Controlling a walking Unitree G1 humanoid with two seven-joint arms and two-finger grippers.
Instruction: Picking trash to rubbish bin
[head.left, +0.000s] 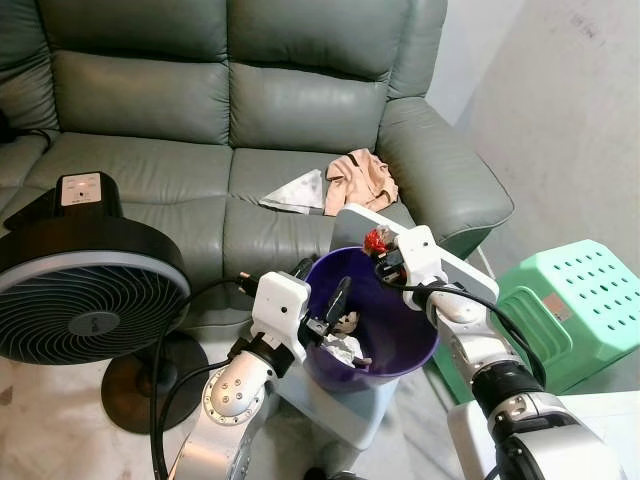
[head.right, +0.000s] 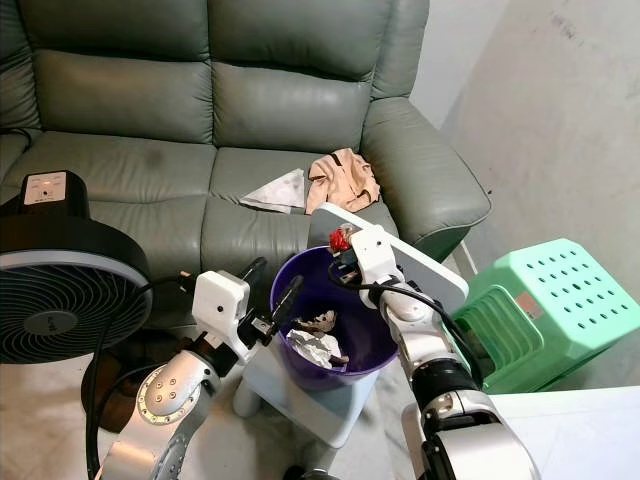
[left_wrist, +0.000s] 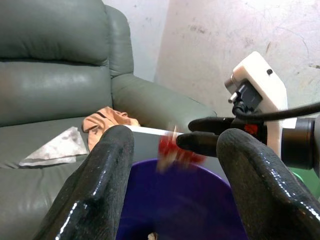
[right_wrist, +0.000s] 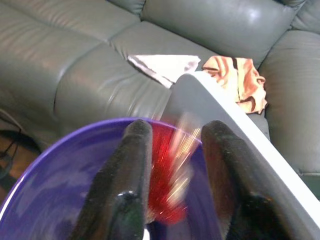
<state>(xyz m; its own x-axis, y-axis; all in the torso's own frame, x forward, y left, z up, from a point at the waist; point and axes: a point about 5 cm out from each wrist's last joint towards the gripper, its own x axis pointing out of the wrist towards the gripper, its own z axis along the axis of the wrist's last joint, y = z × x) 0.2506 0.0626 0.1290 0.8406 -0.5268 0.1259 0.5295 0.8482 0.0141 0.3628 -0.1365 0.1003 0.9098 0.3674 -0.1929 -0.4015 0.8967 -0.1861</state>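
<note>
A purple bin stands on a grey-and-white stand in front of the sofa, the stand's grey panel rising at the back. Crumpled white trash (head.left: 343, 340) lies inside. My right gripper (head.left: 385, 260) hovers over the bin's far rim. Its fingers (right_wrist: 135, 150) are apart, and a red wrapper (right_wrist: 167, 170) shows blurred between them, above the bin. My left gripper (head.left: 322, 285) is at the near left rim, open with nothing in it, one finger reaching inside the bin.
A black floor fan (head.left: 85, 290) stands close on the left. A green plastic stool (head.left: 575, 300) sits to the right by the wall. On the sofa seat lie an orange cloth (head.left: 362, 178) and a white tissue (head.left: 297, 193).
</note>
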